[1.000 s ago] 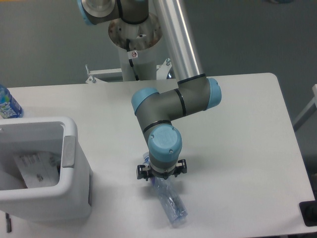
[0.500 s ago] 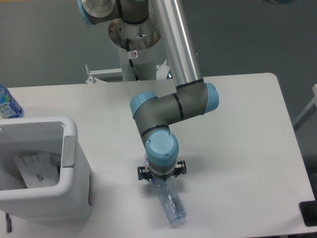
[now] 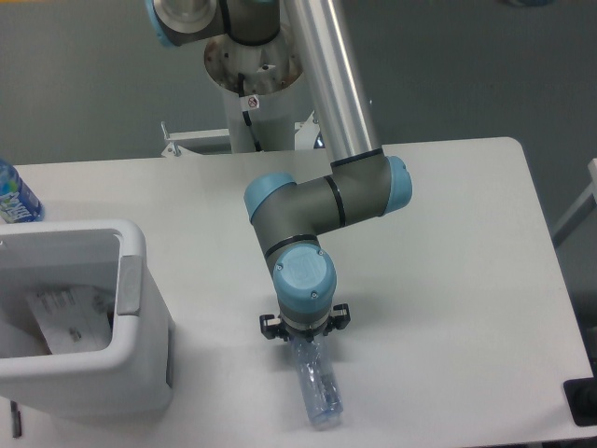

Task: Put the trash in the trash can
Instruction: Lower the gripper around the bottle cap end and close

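Crushed bottle [image 3: 317,390] lies under the fingers [image 3: 304,338], their spread hidden.

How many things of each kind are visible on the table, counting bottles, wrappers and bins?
Bottles: 2, the crushed clear bottle below the gripper and the upright bottle with a blue label at the left edge
Wrappers: 1, the white wrapper inside the bin
Bins: 1, the white trash can
Total: 4

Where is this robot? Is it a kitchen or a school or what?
Probably a robot lab or test room. A robot arm stands on a metal post by a plain white table, with a white trash can and a crushed bottle set out for practice.
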`<state>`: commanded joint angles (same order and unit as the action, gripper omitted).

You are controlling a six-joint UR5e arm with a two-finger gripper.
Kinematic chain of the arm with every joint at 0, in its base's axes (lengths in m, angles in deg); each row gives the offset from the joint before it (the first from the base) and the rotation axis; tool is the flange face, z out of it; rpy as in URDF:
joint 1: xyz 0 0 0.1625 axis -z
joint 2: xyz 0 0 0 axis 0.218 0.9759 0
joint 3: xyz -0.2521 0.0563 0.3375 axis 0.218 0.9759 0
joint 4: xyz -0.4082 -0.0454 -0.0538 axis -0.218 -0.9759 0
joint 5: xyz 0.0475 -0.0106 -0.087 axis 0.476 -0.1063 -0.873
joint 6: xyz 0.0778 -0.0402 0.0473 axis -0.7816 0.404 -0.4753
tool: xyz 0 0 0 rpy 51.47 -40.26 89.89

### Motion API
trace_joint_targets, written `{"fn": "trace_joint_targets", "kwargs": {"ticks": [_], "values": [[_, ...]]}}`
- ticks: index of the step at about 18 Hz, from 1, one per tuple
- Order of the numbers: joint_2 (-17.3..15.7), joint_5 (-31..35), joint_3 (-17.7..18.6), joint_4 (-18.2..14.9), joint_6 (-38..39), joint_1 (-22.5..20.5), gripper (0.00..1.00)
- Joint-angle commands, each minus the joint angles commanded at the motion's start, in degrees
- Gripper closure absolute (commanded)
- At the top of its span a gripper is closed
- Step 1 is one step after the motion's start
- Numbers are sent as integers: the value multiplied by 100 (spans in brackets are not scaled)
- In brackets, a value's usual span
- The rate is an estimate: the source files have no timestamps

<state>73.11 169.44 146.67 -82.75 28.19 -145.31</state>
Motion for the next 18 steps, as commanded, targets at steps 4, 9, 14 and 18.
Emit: {"fn": "trace_joint_targets", "kwargs": {"ticks": [4, 9, 14, 18], "values": [[-17, 0, 0, 0, 0, 0, 38], [-26, 0, 0, 0, 0, 0, 42], [-53, 0, -35, 0, -17, -9, 44], [-131, -18, -114, 0, -79, -9, 44]]}}
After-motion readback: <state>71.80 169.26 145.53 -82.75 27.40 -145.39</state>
